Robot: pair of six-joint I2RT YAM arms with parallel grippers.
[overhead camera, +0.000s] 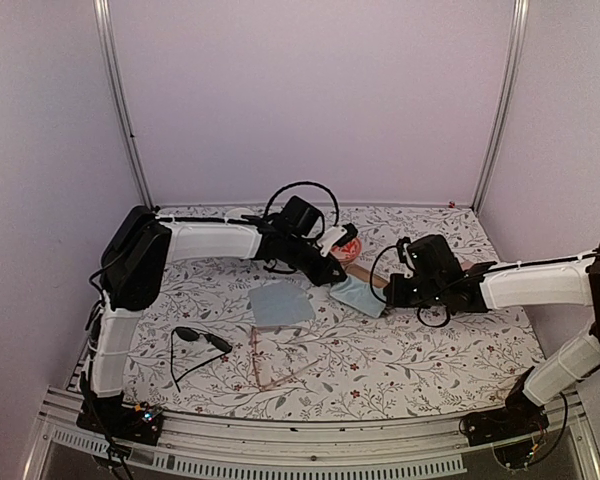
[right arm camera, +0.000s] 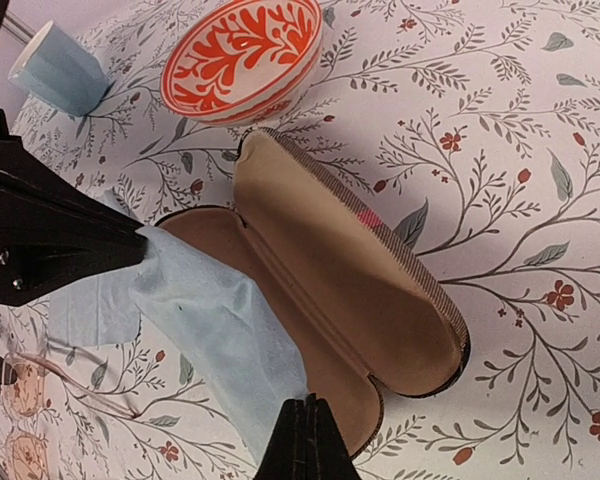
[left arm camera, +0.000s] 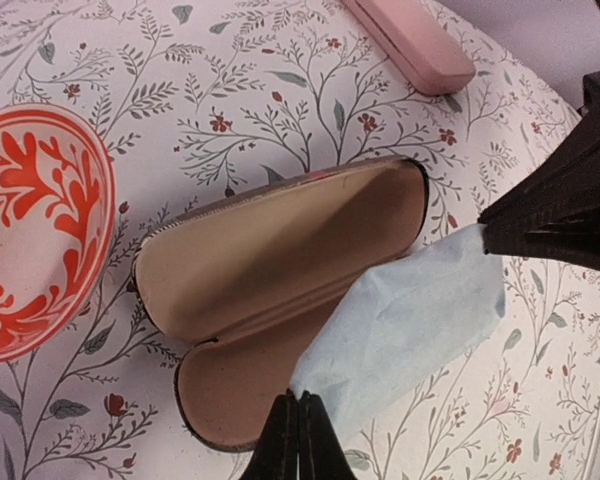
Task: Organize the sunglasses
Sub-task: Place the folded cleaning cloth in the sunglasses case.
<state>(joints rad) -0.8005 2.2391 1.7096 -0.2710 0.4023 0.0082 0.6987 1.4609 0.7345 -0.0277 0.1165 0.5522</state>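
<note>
The cloth hides part of the case; the pinkish glasses barely show. The black sunglasses lie 9-to-3, arms toward 6 o'clock. The left gripper and right gripper both clamp the cloth.

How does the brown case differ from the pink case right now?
The brown case lies open with its tan lining showing; the pink case looks shut. A blue cloth drapes over the brown case's lower half, and no glasses lie in it; nothing rests on the part of the pink case that is in view. Both are oblong and lie on the flowered table.
</note>
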